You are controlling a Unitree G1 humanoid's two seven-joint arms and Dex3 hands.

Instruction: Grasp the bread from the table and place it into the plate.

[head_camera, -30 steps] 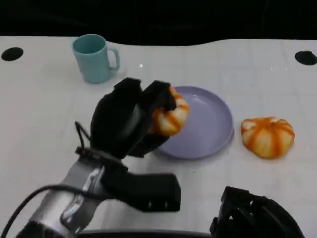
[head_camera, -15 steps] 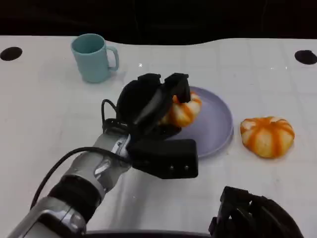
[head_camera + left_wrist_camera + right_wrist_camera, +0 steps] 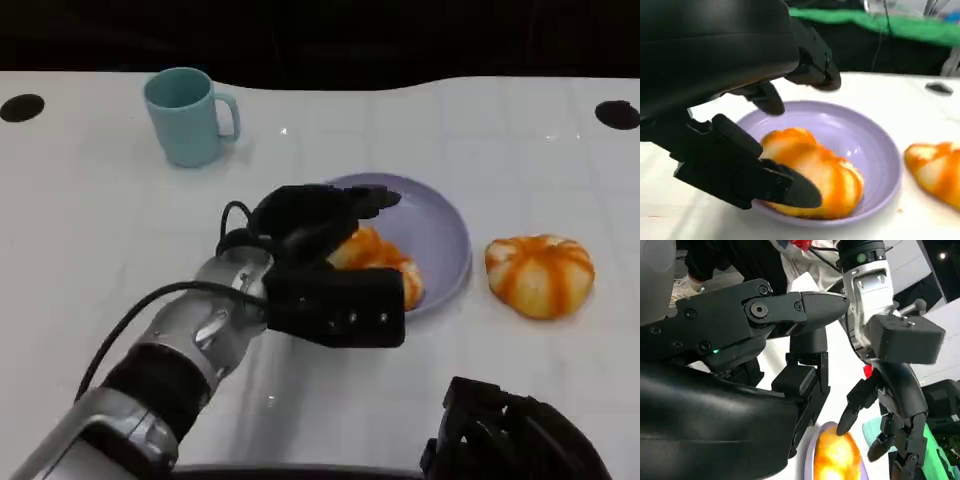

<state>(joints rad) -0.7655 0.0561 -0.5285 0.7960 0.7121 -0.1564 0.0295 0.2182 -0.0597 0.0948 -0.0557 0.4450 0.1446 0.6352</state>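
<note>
Left hand (image 3: 315, 225) hovers over purple plate (image 3: 440, 235), fingers spread wide, holding nothing. Bread (image 3: 375, 262) rests inside plate's near-left side, seemingly just delivered. Second bread (image 3: 540, 274) waits on counter (image 3: 90, 220), right of plate.

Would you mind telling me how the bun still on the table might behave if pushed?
The bun looks domed with a flat base, so it would probably slide, not roll. It seems soft and light, likely denting under a firm grip.
</note>
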